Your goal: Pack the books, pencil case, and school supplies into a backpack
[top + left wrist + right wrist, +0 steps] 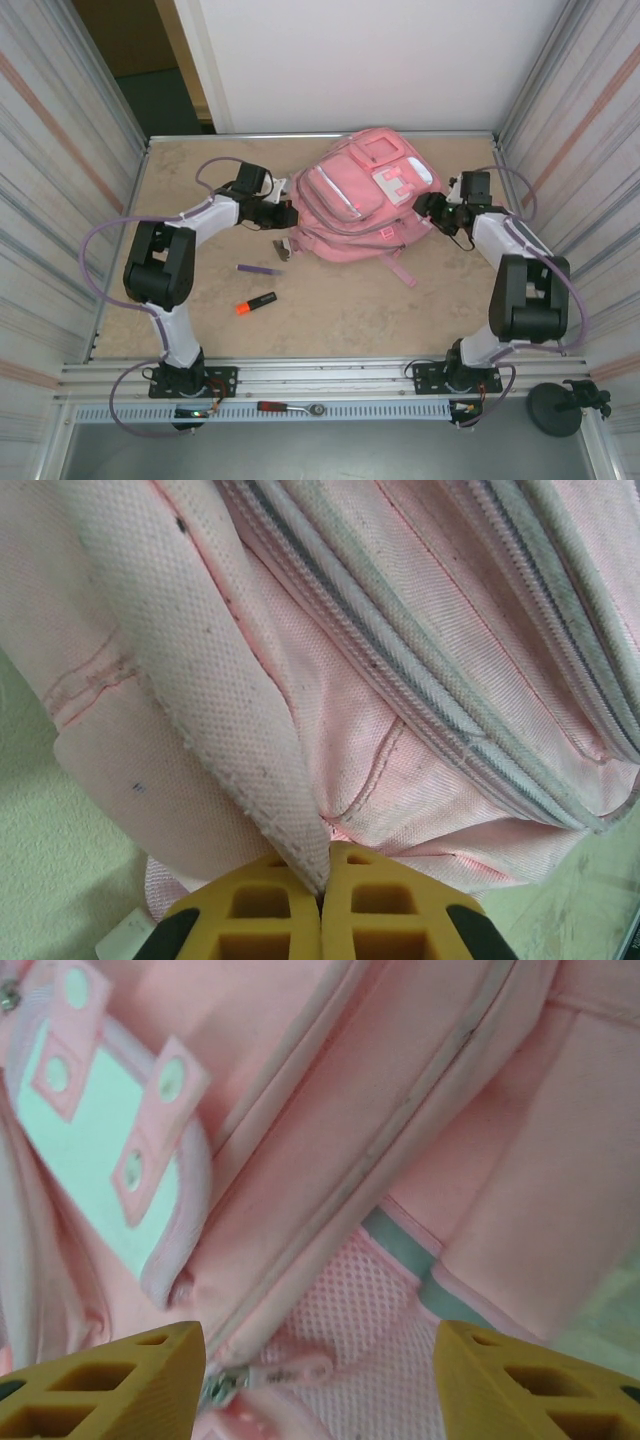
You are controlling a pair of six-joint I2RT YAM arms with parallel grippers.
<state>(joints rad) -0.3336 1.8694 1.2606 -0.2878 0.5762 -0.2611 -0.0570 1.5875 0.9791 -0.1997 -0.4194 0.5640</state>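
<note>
Well, tabletop [340, 310]: pale beige surface walled by ribbed panels on the left and right; it carries everything below.
pink backpack [355, 210]: lies at the far middle of the tabletop between the two arms, front pockets and white patches facing up, one pink strap trailing toward the near right. The left wrist view [420, 710] shows its grey zip lines running diagonally. The right wrist view [420, 1100] shows a white patch with pink tabs.
left arm [165, 265]: reaches from the near left to the backpack's left edge.
right arm [525, 290]: reaches from the near right to the backpack's right side.
left jaws: clenched, the yellow pads [270, 915] pressed together on a thick pink fold of the backpack.
right jaws: released, the yellow pads [110, 1380] standing wide apart, with the mesh pocket [350, 1300] and a zip pull [285, 1372] between them.
orange-and-black marker [256, 303]: on bare tabletop to the near left of the backpack, well apart from it.
purple pen [258, 269]: between the marker and the backpack, touching neither.
small white piece [125, 935]: beside the left pad under the backpack's edge; possibly an eraser, too little shows.
</note>
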